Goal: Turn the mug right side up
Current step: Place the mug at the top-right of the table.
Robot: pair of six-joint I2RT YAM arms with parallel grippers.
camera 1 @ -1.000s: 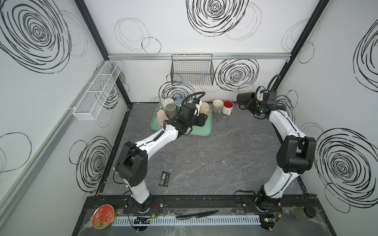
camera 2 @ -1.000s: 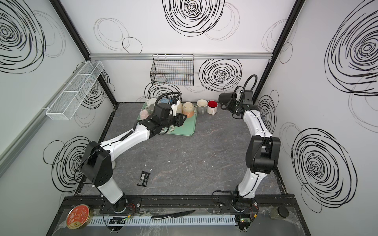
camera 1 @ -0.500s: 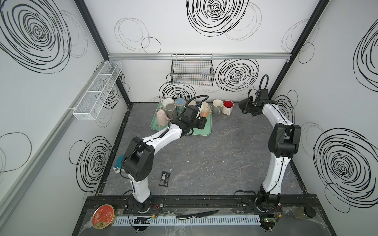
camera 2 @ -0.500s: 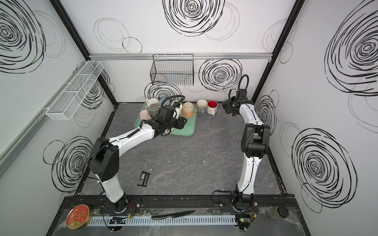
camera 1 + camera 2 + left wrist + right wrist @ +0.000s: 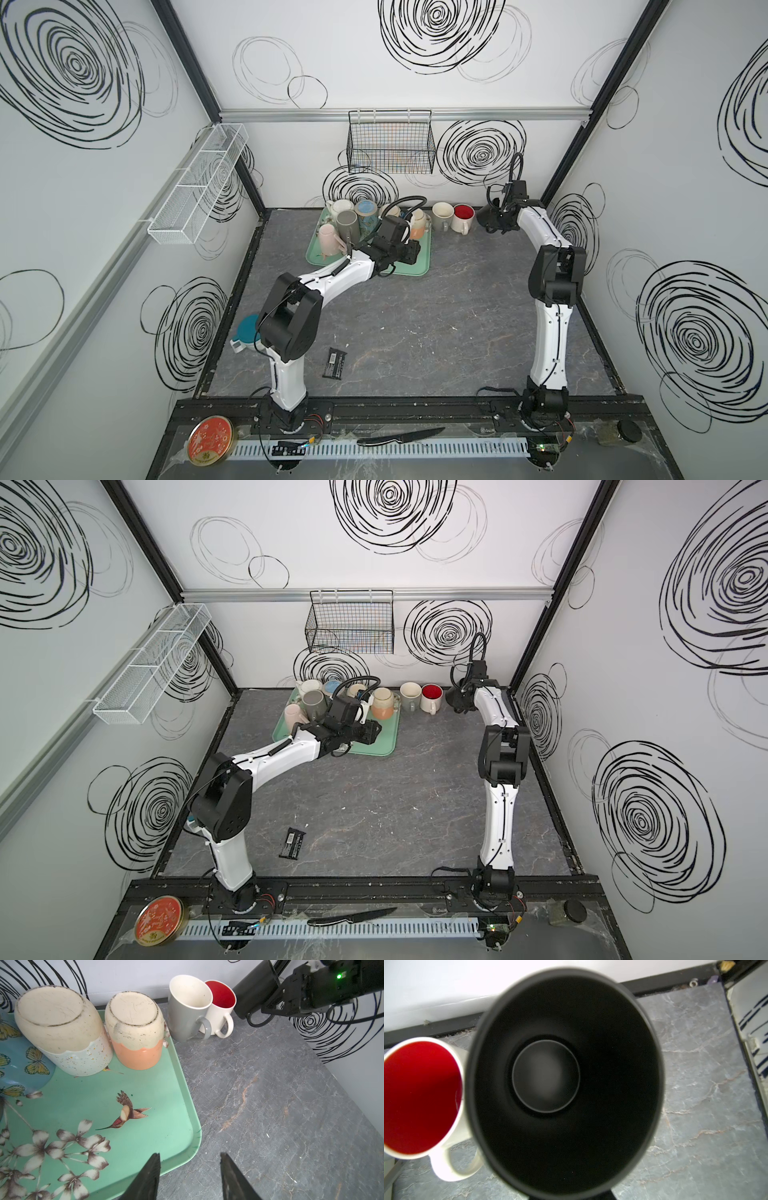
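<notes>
Mint-green and printed with a hummingbird and pale flowers, the tray (image 5: pixel 166 1093) is set at the left rear of the table (image 5: pixel 270 1105). Several mugs are crowded onto its far half. In the left wrist view two of them, a speckled white mug (image 5: pixel 62 1028) and a peach mug (image 5: pixel 135 1030), are seen standing upside down side by side, their unglazed bases turned up.

The left claw (image 5: pixel 189 1155) is poised above the tray's near right corner. Its jaws are parted and nothing is gripped between them. One fingertip (image 5: pixel 152 1167) is seen against the tray and its partner against the bare table.

Just past the tray's right edge, close to the back wall (image 5: pixel 124 972), a grey mug (image 5: pixel 187 1012) and a red-lined white mug (image 5: pixel 220 1007) are set upright on the table. They are pressed against each other, with their handles turned toward the front.

Just beside the red-lined one, further right, the black mug (image 5: pixel 255 991) is found clamped in the right claw (image 5: pixel 270 1004). It is held tilted, with its mouth turned up toward the right wrist camera, so that its dark inside and round bottom are looked into directly. Whether its base touches the table cannot be told. In both top views this mug is seen near the rear right corner, at the end of the outstretched right arm (image 5: pixel 540 232).
</notes>
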